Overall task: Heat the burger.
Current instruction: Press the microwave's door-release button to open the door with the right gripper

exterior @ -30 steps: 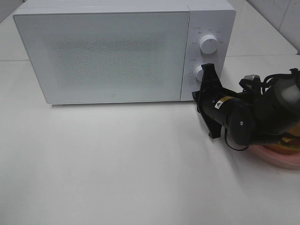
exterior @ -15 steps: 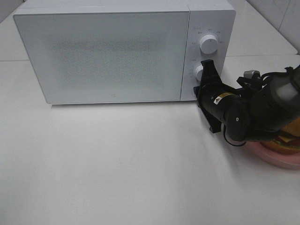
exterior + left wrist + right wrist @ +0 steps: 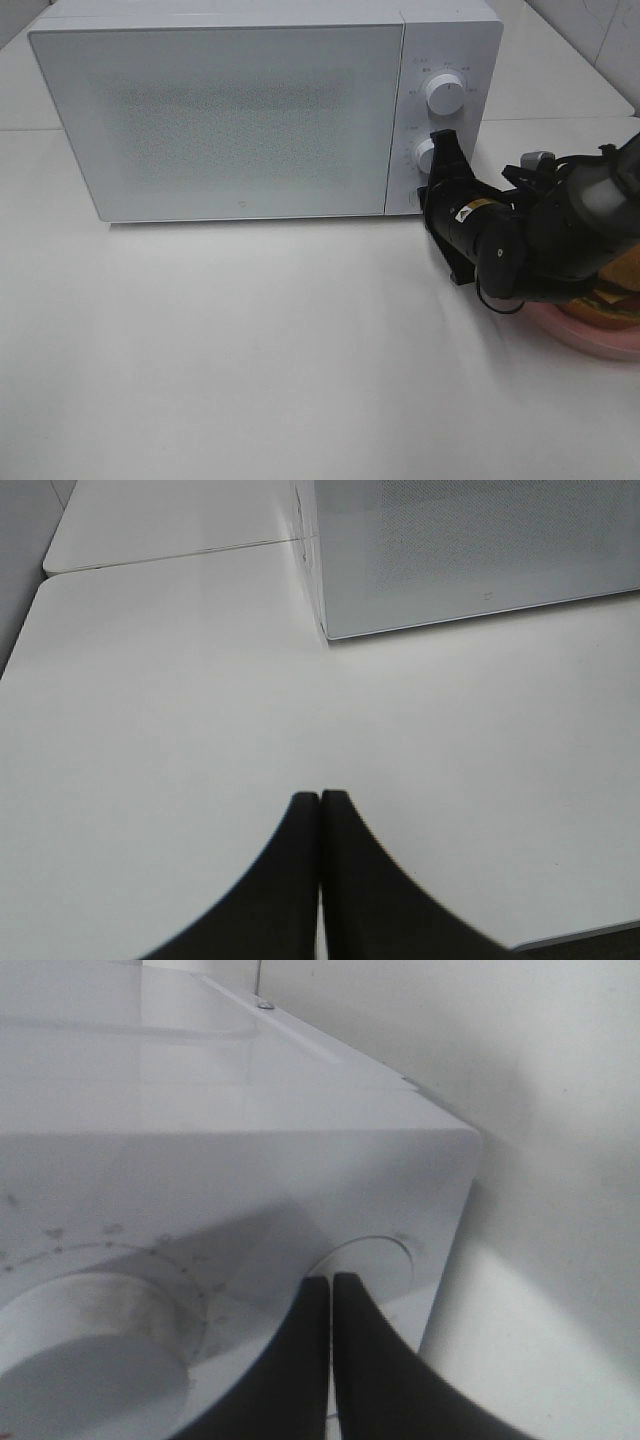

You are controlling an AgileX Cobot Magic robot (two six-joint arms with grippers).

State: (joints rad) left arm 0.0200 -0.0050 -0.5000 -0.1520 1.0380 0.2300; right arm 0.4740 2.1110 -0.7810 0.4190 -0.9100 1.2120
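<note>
The burger (image 3: 617, 304) lies on a pink plate (image 3: 598, 342) at the table's right edge, mostly hidden behind my right arm. The white microwave (image 3: 220, 110) stands at the back with its door closed. My right gripper (image 3: 420, 198) is shut and empty, its tips against the lower right corner of the microwave's control panel. In the right wrist view the shut gripper (image 3: 331, 1282) touches a round button (image 3: 375, 1260) beside the lower knob (image 3: 90, 1345). My left gripper (image 3: 320, 798) is shut and empty above the bare table, off the microwave's left corner (image 3: 325, 630).
Two white knobs sit on the control panel, the upper knob (image 3: 444, 92) above the lower knob (image 3: 425, 157), which my right gripper partly covers. The white table (image 3: 250, 340) stretches in front of the microwave.
My right arm has shifted slightly in toward the microwave's control panel. The microwave door stays closed. The burger and plate have not moved.
</note>
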